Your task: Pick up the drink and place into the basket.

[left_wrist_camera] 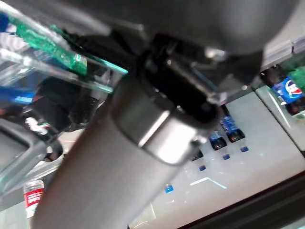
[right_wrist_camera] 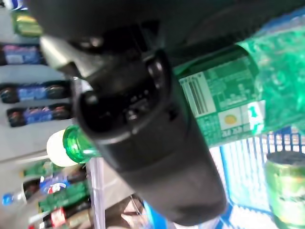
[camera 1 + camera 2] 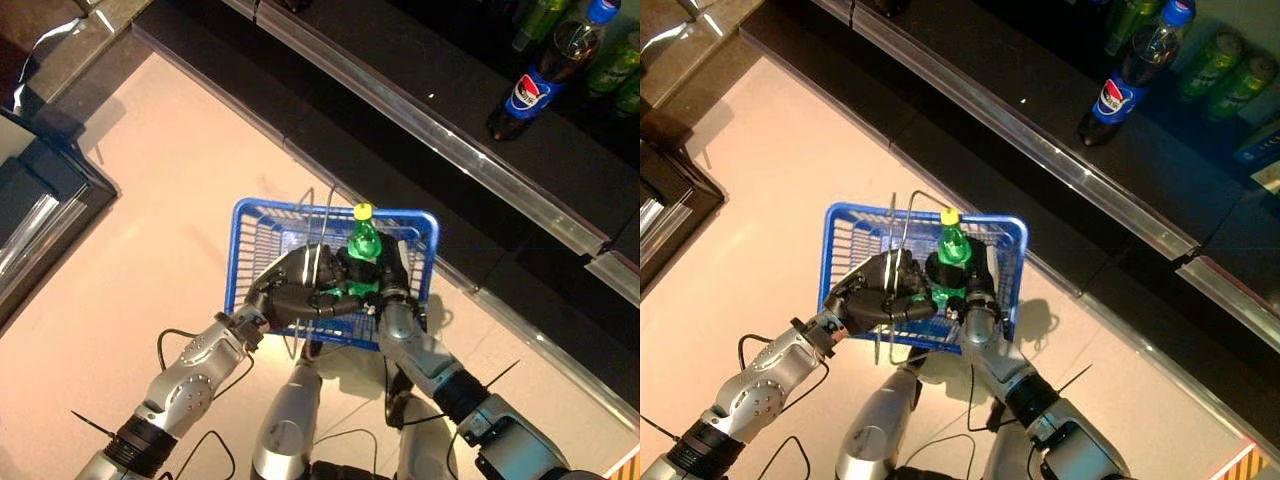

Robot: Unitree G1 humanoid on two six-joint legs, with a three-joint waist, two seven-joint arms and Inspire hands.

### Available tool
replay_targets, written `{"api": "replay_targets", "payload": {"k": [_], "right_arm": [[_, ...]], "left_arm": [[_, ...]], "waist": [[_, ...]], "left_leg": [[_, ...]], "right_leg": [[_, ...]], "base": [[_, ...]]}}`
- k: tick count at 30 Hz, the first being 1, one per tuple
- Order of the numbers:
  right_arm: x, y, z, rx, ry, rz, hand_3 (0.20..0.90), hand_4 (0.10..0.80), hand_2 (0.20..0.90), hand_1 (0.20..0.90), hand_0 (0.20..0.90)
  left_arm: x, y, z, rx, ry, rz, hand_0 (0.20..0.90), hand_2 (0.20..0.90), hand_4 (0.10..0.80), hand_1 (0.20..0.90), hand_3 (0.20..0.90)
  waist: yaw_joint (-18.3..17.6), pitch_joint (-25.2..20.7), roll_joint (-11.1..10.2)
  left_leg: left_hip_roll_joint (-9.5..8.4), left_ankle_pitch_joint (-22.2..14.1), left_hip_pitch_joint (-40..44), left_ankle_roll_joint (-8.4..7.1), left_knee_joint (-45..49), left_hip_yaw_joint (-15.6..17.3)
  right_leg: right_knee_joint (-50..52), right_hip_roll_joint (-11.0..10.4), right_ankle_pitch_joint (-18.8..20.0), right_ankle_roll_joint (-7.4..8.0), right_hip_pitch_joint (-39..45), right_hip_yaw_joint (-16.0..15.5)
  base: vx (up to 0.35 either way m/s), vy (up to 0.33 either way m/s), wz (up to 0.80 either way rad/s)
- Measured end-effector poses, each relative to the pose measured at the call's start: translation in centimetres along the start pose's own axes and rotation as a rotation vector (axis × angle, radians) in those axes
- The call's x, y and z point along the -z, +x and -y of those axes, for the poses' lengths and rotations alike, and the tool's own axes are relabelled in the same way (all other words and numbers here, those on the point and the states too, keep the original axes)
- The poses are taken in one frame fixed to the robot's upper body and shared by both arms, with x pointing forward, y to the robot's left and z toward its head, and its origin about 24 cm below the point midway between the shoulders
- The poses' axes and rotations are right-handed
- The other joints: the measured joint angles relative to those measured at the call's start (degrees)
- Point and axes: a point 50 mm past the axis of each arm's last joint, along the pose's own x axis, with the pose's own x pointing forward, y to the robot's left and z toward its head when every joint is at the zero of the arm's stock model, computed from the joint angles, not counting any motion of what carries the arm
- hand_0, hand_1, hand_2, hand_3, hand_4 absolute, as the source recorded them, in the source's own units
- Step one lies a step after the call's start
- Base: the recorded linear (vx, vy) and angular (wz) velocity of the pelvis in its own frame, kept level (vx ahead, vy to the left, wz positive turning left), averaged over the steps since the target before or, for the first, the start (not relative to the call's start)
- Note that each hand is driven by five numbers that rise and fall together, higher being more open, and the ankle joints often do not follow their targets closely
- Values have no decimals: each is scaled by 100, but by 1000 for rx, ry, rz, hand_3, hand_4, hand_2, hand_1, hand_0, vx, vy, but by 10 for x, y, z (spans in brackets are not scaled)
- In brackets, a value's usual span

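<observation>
Right hand (image 3: 385,285) around drink (image 3: 363,240)

Green drink bottle (image 3: 364,243) with yellow cap (image 3: 363,211), green label bearing white print, blue wire basket (image 3: 255,222) with silver handles, pale pink floor (image 3: 170,200), black shelf (image 3: 470,90) with silver edging, dark cola bottle (image 3: 540,75) with blue cap

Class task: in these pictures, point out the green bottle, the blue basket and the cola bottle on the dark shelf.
green bottle (image 3: 364,240): left eye view, on its neck below the yellow cap.
blue basket (image 3: 262,207): left eye view, on its far rim.
cola bottle (image 3: 527,94): left eye view, on its blue label.
</observation>
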Motion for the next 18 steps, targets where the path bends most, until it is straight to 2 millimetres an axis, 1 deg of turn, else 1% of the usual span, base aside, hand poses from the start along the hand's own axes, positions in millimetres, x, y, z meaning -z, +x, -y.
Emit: {"api": "replay_targets", "payload": {"k": [2,4,7,12,14,18], "right_arm": [[6,0,-2,11,92,-52,200,100,300,300,300],[8,3,0,32,164,-84,200,100,300,300,300],[16,4,2,54,234,-139,200,100,300,300,300],[29,2,-2,63,363,-245,200,100,300,300,300],[36,1,-7,85,492,-311,200,100,300,300,300],[41,0,-10,89,608,-372,200,100,300,300,300]], "left_arm": [[0,0,0,1,0,0,300,300,100,300,200],[1,0,0,3,5,-11,300,300,100,300,200],[2,0,1,3,8,-14,300,300,100,300,200],[2,1,1,5,8,-15,300,300,100,300,200],[3,1,1,7,16,-21,300,300,100,300,200],[8,1,3,16,31,-50,300,300,100,300,200]], "waist": [[12,0,1],[52,2,4],[100,2,5],[148,3,5],[150,3,6],[177,3,7]], "left_leg": [[-22,9,-51,10,16,-6],[-37,17,-90,15,21,-9],[-47,18,-91,16,13,-10],[-54,18,-92,17,11,-12],[-57,21,-92,21,13,-14],[-60,25,-92,22,18,-24]], "right_leg": [[81,-37,-34,3,-73,1],[109,-60,-43,6,-122,1],[109,-70,-47,11,-125,0],[114,-78,-50,15,-126,-4],[119,-80,-50,15,-126,-5],[125,-82,-53,17,-120,-12]], "base": [[-11,0,4],[0,0,0],[0,0,0],[0,0,0],[0,0,0],[18,-18,1]]}}
